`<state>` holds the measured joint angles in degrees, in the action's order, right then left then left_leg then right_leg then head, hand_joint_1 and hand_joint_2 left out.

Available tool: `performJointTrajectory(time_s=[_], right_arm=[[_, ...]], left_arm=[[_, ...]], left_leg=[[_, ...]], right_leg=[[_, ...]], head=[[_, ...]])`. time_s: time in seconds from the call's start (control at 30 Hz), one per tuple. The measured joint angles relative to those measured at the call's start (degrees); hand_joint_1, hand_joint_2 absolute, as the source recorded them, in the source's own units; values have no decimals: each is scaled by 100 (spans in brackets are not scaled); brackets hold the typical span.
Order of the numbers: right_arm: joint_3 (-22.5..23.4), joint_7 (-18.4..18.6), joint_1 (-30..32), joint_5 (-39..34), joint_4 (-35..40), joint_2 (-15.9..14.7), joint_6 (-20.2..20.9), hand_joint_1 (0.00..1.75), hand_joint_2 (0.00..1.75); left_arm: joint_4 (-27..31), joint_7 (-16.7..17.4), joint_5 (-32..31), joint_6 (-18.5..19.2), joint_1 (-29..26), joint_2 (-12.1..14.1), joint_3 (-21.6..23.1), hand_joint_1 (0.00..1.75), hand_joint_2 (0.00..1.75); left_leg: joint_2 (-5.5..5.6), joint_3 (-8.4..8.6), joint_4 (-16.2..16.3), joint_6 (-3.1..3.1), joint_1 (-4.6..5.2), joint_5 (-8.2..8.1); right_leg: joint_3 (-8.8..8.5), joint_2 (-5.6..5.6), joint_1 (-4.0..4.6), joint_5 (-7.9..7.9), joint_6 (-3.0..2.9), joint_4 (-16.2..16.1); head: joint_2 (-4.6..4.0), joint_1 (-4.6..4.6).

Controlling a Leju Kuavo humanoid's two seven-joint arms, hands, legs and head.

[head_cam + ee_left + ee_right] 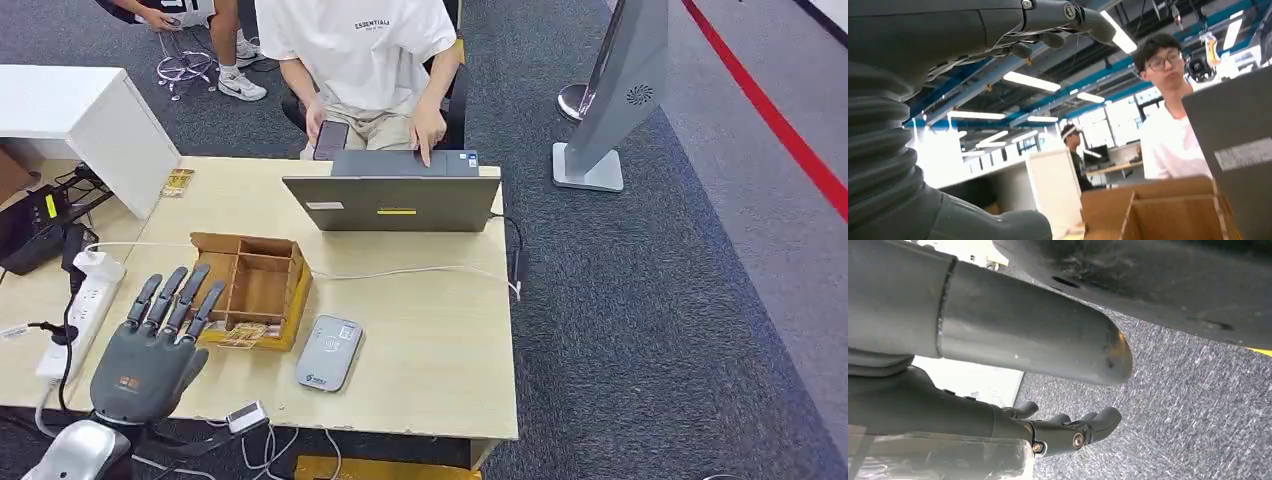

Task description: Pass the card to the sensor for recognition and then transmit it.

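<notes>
Pale wood-grain table [430, 330], brown wooden box [255, 285], matt grey plastic sensor [329, 352], rough grey carpet [640, 300].

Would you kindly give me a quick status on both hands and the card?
Left hand open, fingers spread, beside the wooden box. Right hand empty, hanging over carpet. Card appears to lie at the box's near edge, untouched. Sensor unobstructed.

The wooden box [255, 285] stands just beside my left hand [150, 345]. Bare surface [440, 340] lies open right of the sensor [329, 352]. The laptop [392, 200] walls off the far edge.
</notes>
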<state>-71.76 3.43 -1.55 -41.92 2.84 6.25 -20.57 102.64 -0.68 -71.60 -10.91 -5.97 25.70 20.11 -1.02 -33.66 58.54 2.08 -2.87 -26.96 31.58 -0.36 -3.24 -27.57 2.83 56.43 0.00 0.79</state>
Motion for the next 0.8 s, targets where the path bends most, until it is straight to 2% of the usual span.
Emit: performJointTrajectory(time_s=[0.23, 0.3, 0.4, 0.6, 0.8], right_arm=[[0, 0, -1, 0, -2, 0, 0, 0, 0], [0, 2, -20, -2, -26, 13, 0, 0, 0], [0, -26, -57, 0, -48, 46, 0, 0, 0], [-2, -57, -108, 0, -44, 46, 0, 0, 0], [-17, -59, -139, 7, -2, 44, 0, 0, 0]], left_arm=[[-4, 0, 9, 4, -8, -2, 0, 0, 175], [-144, 0, 161, 65, -92, -113, -2, 0, 175], [-701, 279, 26, 149, -5, -576, -2, 0, 175], [-1073, 477, -199, 111, 224, -870, -2, 0, 175], [-1478, 531, -387, -134, 377, -1126, -46, 0, 175]], left_leg=[[0, 0, 0, 0, 0, 0], [1, 0, 0, 0, 0, 0], [2, 1, 1, 0, 0, 1], [2, 2, 1, 0, 0, 1], [1, 2, 1, 0, 0, 1]], right_leg=[[0, -1, 0, 0, 0, 0], [-2, -1, 0, 0, 0, 0], [-1, -1, 0, 1, 0, 0], [-1, 0, 0, 2, -1, 0], [-2, 1, 0, 3, -2, 0]], head=[[0, 0], [0, 2], [0, 2], [0, 0], [0, 0]])
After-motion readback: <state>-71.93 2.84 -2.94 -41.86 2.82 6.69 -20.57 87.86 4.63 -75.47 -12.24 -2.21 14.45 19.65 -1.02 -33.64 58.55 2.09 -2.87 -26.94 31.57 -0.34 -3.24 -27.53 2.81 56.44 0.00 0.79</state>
